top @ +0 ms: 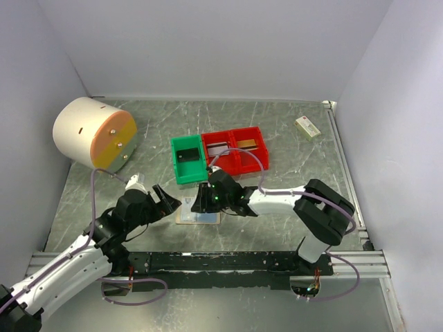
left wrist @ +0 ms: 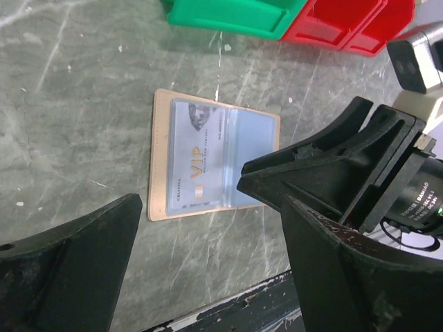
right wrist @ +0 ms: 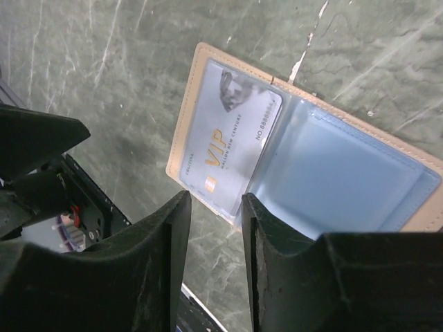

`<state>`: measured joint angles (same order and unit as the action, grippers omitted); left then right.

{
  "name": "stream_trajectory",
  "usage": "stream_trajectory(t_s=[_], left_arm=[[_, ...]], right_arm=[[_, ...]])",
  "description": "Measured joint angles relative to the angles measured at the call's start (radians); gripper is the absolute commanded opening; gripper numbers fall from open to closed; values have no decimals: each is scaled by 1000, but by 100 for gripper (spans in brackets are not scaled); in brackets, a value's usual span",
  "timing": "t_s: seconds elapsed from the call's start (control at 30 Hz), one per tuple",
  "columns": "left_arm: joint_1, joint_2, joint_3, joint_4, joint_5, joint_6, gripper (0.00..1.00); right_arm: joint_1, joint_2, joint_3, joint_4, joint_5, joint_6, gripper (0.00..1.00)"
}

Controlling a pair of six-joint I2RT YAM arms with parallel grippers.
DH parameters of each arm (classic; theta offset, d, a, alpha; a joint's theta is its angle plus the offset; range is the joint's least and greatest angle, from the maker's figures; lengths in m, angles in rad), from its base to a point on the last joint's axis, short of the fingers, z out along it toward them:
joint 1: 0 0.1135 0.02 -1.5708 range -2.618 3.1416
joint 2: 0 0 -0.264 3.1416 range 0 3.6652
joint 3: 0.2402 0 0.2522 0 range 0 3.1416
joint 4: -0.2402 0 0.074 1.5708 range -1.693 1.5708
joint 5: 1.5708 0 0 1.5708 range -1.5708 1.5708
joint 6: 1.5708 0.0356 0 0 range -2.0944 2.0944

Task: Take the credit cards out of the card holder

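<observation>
The card holder (top: 197, 217) lies open on the table, tan with pale blue-grey pockets. In the right wrist view a silver-grey VIP credit card (right wrist: 232, 145) sits in one pocket of the holder (right wrist: 415, 207), and the other pocket (right wrist: 339, 173) looks empty. The card also shows in the left wrist view (left wrist: 197, 162). My right gripper (right wrist: 214, 200) is open with a narrow gap, empty, just over the holder's edge beside the card. My left gripper (left wrist: 208, 277) is wide open and empty, left of the holder (left wrist: 160, 159). Both grippers show in the top view, left (top: 166, 200) and right (top: 201, 200).
A green bin (top: 174, 169) holds a dark card (top: 187, 155). Two red bins (top: 239, 166) hold a silver card (top: 220, 146) and a gold card (top: 249, 144). A small white-and-green box (top: 307, 126) lies at the back right. A large cream cylinder (top: 90, 131) stands at the back left.
</observation>
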<state>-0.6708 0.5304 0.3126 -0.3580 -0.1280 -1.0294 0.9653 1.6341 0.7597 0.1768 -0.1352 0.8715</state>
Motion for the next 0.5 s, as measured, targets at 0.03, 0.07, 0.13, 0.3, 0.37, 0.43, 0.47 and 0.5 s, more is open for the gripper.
stream_trajectory(t_s=[0.03, 0.07, 0.13, 0.3, 0.37, 0.43, 0.47, 0.5], left_arm=[[0, 0, -8, 8, 11, 0, 90], [0, 0, -17, 18, 23, 0, 88], [0, 5, -35, 42, 45, -2, 85], [0, 64, -53, 103, 89, -4, 75], [0, 104, -53, 138, 108, -3, 72], [0, 146, -53, 168, 123, 0, 69], [0, 166, -53, 182, 128, 1, 67], [0, 183, -53, 194, 133, 2, 65]], right_arm=[[0, 6, 1, 1, -8, 4, 35], [0, 15, 2, 5, -16, 6, 35], [0, 31, 3, 10, -31, 12, 34], [-2, 72, 3, 21, -60, 34, 33], [-4, 86, 3, 34, -68, 45, 32], [-10, 88, -2, 48, -76, 55, 32], [-15, 89, -8, 57, -84, 60, 31], [-21, 91, -15, 67, -89, 68, 31]])
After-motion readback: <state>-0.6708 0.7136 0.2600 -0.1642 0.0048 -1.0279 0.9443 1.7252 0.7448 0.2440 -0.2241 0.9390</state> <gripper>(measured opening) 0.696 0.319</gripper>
